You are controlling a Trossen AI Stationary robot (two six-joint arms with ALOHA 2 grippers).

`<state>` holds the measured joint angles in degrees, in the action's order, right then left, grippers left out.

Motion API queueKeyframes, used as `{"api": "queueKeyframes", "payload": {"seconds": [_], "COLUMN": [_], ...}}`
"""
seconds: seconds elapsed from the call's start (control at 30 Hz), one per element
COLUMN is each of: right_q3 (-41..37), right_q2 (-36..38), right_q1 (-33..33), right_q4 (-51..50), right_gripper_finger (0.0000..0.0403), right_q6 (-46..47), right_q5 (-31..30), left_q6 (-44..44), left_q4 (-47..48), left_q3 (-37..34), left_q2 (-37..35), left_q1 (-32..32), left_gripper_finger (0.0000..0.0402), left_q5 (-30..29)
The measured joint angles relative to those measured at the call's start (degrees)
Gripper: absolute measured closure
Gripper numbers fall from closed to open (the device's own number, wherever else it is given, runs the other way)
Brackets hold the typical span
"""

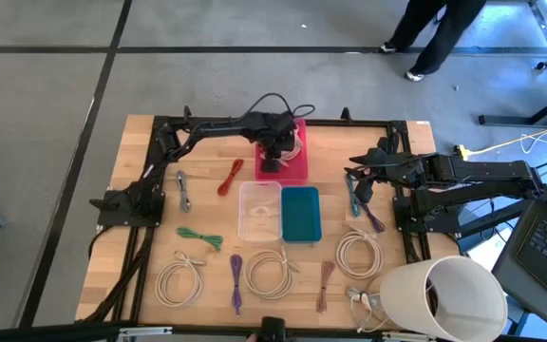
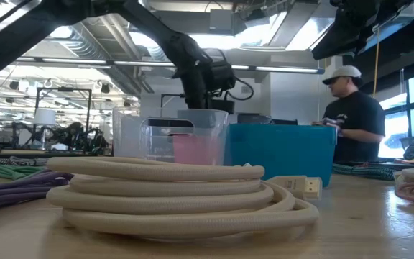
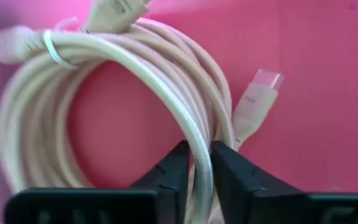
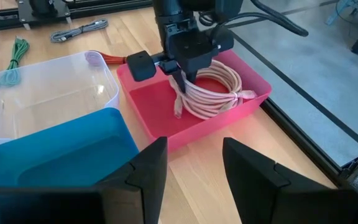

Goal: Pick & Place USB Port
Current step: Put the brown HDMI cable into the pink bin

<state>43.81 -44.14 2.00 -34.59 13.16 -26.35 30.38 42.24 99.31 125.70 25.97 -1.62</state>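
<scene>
The left gripper (image 4: 180, 78) is down inside the pink bin (image 4: 253, 99), its fingers (image 3: 169, 174) pinched on a strand of the coiled cream USB cable (image 4: 213, 93), which lies on the bin's floor. The strand runs straight through the narrow gap between the two fingers, so the cable is directly under and within the gripper, not off to one side. The coil spreads flat across the bin floor, and one plug end (image 3: 260, 96) trails out beside the pinched strand, pointing away from the coil. From above, the left arm reaches across to the pink bin (image 1: 297, 171) at the far edge of the bench (image 1: 141, 171), just beyond the clear bin (image 1: 259, 211) and the teal bin (image 1: 300, 214). The right gripper (image 4: 194, 165) waits well to the side of the pink bin, its fingers spread with nothing between them, so the left arm is plainly the nearer one. Judging from this, the coming move turns on whether the cable is to be freed here or lifted out. Hard to tell: whether the coil's weight rests fully on the bin floor, since the gripper hides the contact. In the level view the pink bin (image 2: 196, 150) shows only dimly through the clear bin, and the cable inside is hidden.
</scene>
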Motion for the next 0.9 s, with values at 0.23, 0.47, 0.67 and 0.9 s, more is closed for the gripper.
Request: {"api": "queueKeyframes", "payload": {"seconds": [0.23,0.47,0.67,0.9], "right_q3": [0.00,0.00,0.00,0.00], "right_q2": [0.01,0.00,0.00,0.00], "right_q1": [0.00,0.00,0.00,0.00], "right_q4": [-0.13,-1.00,-4.18,-5.72], "right_gripper_finger": [0.0244,0.0244,0.0244,0.0244], "right_q6": [0.07,0.09,1.23,1.37], "right_q5": [0.00,0.44,0.48,0.48], "left_q6": [2.03,-0.42,-16.43,-40.75], "left_q4": [-1.17,3.76,20.48,31.96], "left_q3": [-0.04,-0.04,-0.04,-3.46], "left_q2": [-2.98,-12.57,-26.49,-41.16], "left_q1": [-2.34,-4.30,-7.29,-18.34], "left_gripper_finger": [0.0263,0.0220,0.0216,0.0215], "left_q5": [-8.63,-10.18,-0.38,3.33]}}
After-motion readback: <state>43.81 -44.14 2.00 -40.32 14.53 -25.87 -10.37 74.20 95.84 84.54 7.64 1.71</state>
